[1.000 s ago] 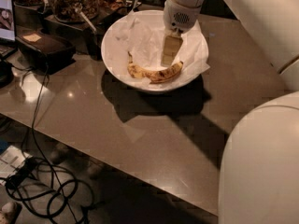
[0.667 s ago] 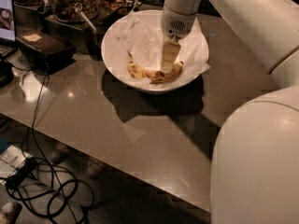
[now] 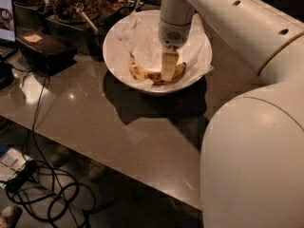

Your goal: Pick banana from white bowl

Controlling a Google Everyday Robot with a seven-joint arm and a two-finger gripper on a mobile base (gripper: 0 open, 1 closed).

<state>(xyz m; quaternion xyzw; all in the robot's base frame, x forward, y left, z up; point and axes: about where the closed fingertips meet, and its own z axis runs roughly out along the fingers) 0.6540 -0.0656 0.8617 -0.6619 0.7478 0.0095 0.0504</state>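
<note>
White bowl (image 3: pixel 115 64) beside nut jars (image 3: pixel 71 0); hand (image 3: pixel 167 74) low over banana (image 3: pixel 139 72), grip unclear.

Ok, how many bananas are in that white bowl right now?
1. The banana lies on the crumpled paper in the near part of the white bowl, with the end effector down over its middle. The paper could hide more, but none shows.

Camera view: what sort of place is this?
Probably an office snack counter: glass snack jars, a white bowl holding a banana, floor cables. The gripper is in the bowl at the banana.
</note>
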